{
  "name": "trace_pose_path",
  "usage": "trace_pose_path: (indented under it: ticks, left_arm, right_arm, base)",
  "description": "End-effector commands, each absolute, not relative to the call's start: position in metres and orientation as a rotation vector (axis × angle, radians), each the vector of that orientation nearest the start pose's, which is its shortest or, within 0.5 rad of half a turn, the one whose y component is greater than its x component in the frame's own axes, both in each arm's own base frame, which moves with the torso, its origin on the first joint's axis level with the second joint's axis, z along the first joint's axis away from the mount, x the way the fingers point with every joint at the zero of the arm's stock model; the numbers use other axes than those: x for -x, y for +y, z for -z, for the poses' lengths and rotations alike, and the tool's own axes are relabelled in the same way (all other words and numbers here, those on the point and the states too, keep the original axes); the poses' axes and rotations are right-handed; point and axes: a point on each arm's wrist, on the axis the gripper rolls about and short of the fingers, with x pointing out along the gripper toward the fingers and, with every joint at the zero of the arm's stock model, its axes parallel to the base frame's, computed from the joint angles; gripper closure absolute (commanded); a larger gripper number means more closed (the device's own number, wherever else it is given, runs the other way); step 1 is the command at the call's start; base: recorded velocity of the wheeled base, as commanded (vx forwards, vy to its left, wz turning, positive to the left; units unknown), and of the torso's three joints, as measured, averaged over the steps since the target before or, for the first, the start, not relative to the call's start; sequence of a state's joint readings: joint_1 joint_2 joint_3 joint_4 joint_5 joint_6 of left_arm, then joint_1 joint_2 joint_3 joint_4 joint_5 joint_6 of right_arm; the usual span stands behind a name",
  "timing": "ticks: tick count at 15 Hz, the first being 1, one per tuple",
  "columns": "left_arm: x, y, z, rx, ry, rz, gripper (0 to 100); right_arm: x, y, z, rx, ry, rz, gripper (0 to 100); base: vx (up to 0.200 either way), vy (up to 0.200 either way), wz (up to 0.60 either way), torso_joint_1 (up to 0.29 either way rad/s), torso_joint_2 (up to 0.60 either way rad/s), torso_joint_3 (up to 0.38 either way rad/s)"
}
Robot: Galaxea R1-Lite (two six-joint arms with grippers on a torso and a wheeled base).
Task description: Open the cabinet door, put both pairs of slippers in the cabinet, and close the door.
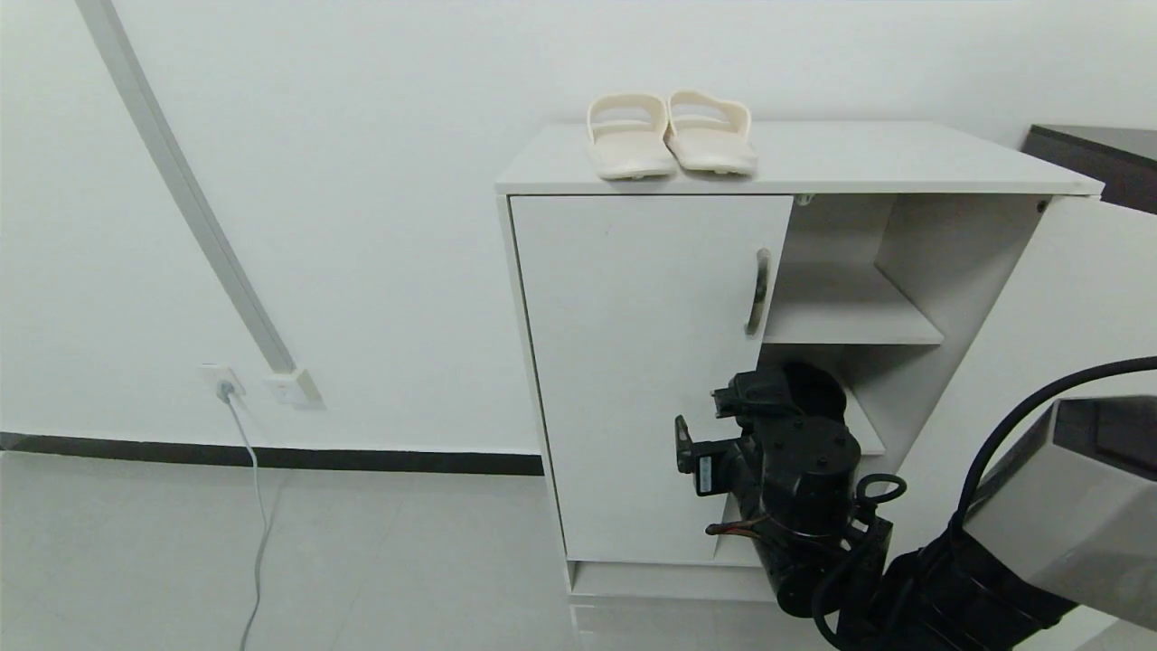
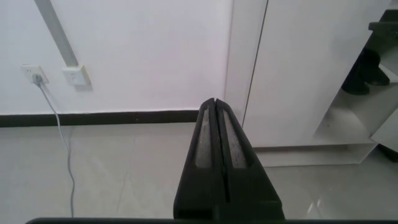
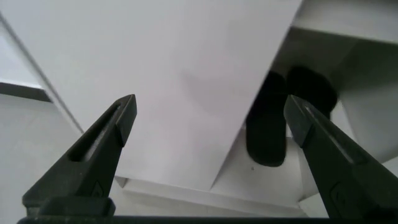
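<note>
The right gripper (image 3: 210,102) has its fingers spread wide with nothing between them, and it faces the free edge of the closed left door (image 1: 642,362) and the gap beside it. Through that gap the black slippers (image 3: 267,127) stand on the lower shelf (image 2: 348,109), just beyond the fingertips and apart from them. The right arm (image 1: 804,488) comes up from low on the robot's right, its wrist level with that shelf, in front of the compartment bared by the open right door (image 1: 1039,316). With this pair inside, I judge the next target to be the cream slippers (image 1: 669,136), which sit side by side on the top of the cabinet (image 1: 904,154), near its front edge and over the closed door. They lie well above the right gripper and a little toward the robot's left. Their long axes run front to back, straps toward the wall and heels toward the robot, so the arm would have to back out, rise past the door handle (image 1: 757,291) and the upper shelf (image 1: 850,307), and come over the top edge. The right arm looks the nearer of the two. The left gripper (image 2: 215,102) is pressed shut on nothing and hangs low over the floor (image 2: 124,168), off to the left of the cabinet, well below the cream pair
</note>
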State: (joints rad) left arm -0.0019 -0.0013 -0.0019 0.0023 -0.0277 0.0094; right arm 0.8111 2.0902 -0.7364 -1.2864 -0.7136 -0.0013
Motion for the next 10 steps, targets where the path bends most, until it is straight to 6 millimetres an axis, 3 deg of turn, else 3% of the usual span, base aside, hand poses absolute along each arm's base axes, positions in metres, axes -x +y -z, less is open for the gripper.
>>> trace_pose_path:
  ticks: [1, 10]
  left_arm:
    - [0.0229, -0.0006, -0.0756, -0.009, 0.001, 0.031, 100]
    - [0.0229, -0.0006, -0.0756, -0.009, 0.001, 0.031, 100]
  right_arm:
    - [-0.2562, 0.2494, -0.0988, 0.049, 0.050, -0.100, 0]
    - [-0.2550, 0.2488, -0.0988, 0.052, 0.051, -0.101, 0]
  base:
    - [0.000, 0.000, 0.00, 0.119, -0.46, -0.339]
    - [0.000, 0.000, 0.00, 0.147, -0.47, -0.331]
